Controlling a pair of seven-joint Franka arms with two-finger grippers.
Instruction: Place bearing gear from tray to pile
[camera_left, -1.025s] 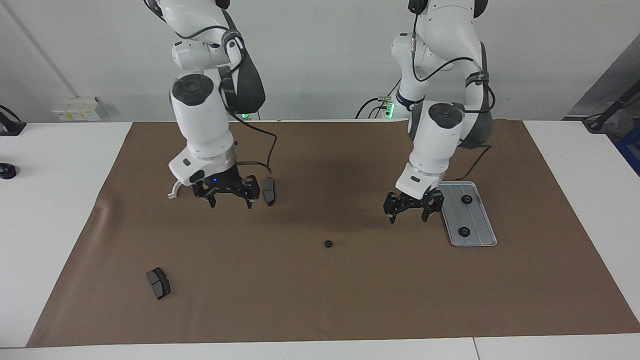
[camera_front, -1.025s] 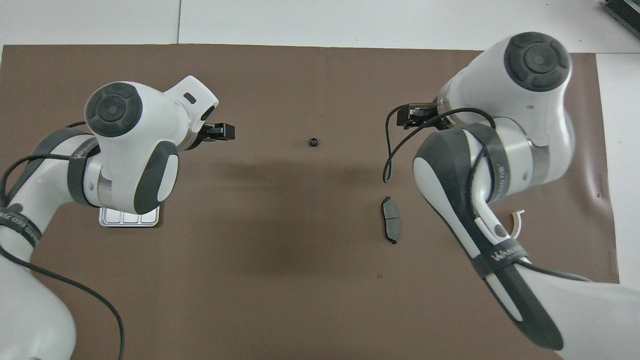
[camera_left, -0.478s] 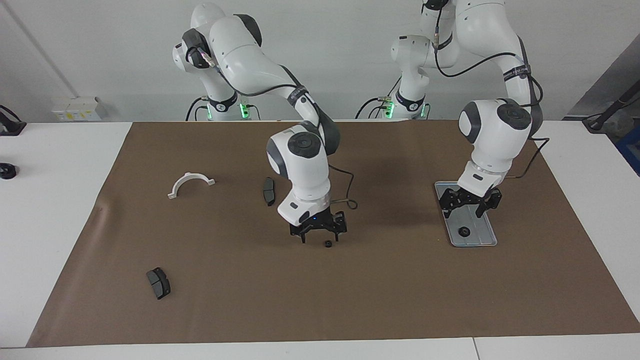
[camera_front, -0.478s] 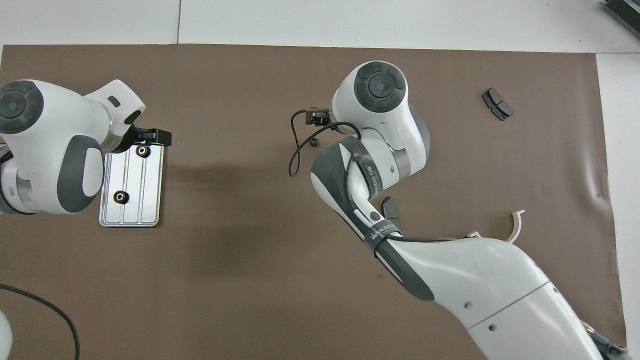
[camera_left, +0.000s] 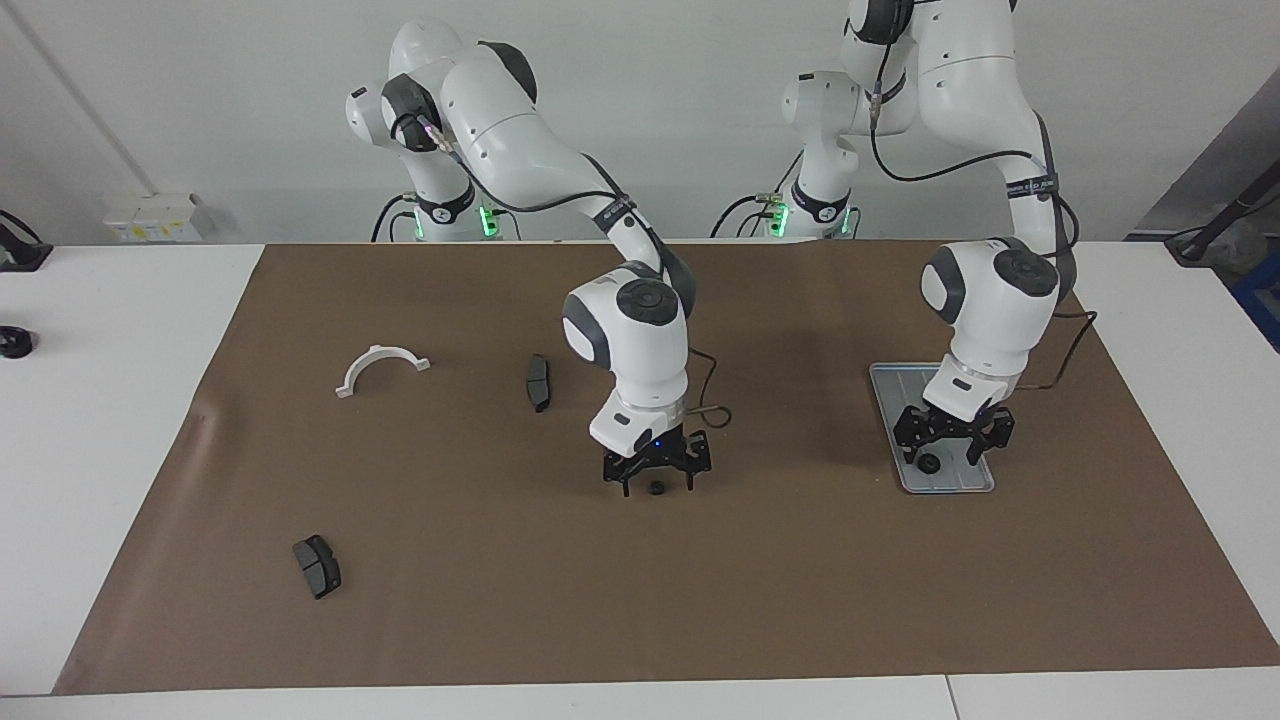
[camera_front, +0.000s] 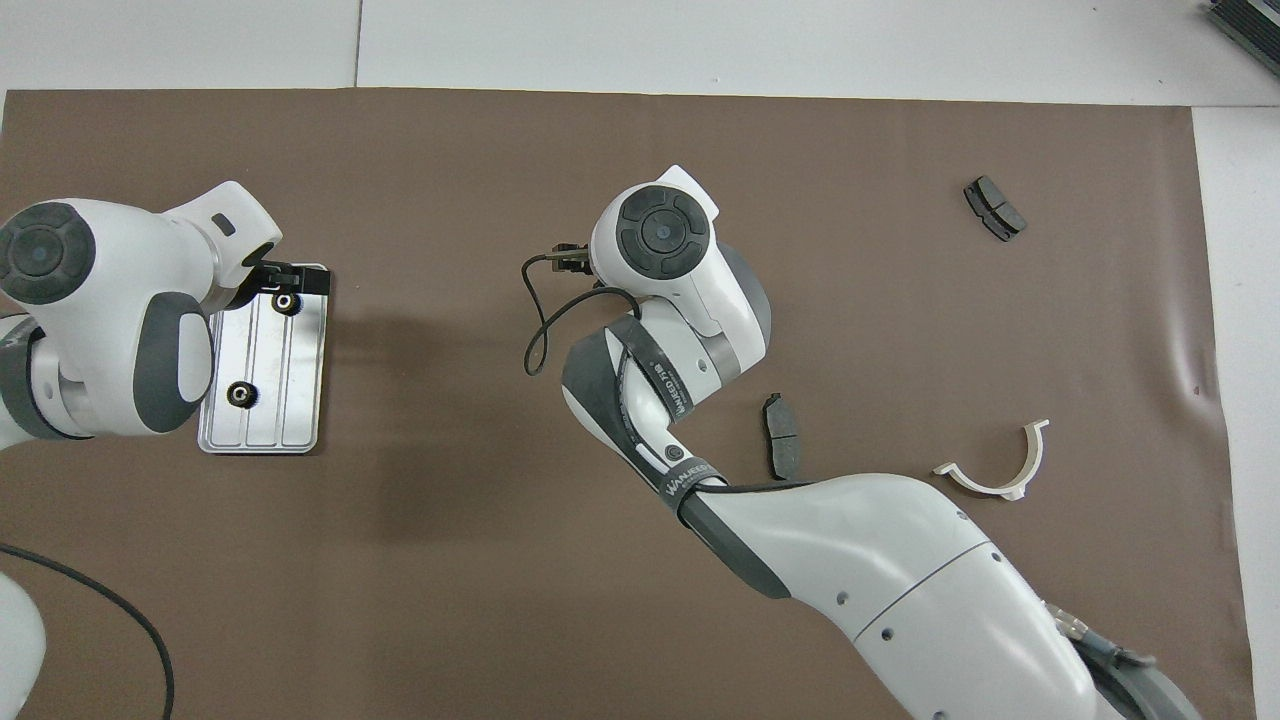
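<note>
Scanning the facing view from the right arm's end: white bracket and two brake pads form the pile; mid-mat, right gripper straddles a loose gear, fingers spread, not yet gripped. Toward the left arm's end, left gripper, fingers apart, is low over the tray and its gear; the tray's second gear lies untouched, so by my reading no gear has reached the pile

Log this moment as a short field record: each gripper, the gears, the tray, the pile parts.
left gripper: low over the tray, fingers open, astride a gear
right gripper: low at mid-mat, fingers open, astride a loose gear
second tray gear: on the tray, nearer the robots
white half-ring bracket: toward the right arm's end
brake pads: one beside the bracket, one farther from the robots
</note>
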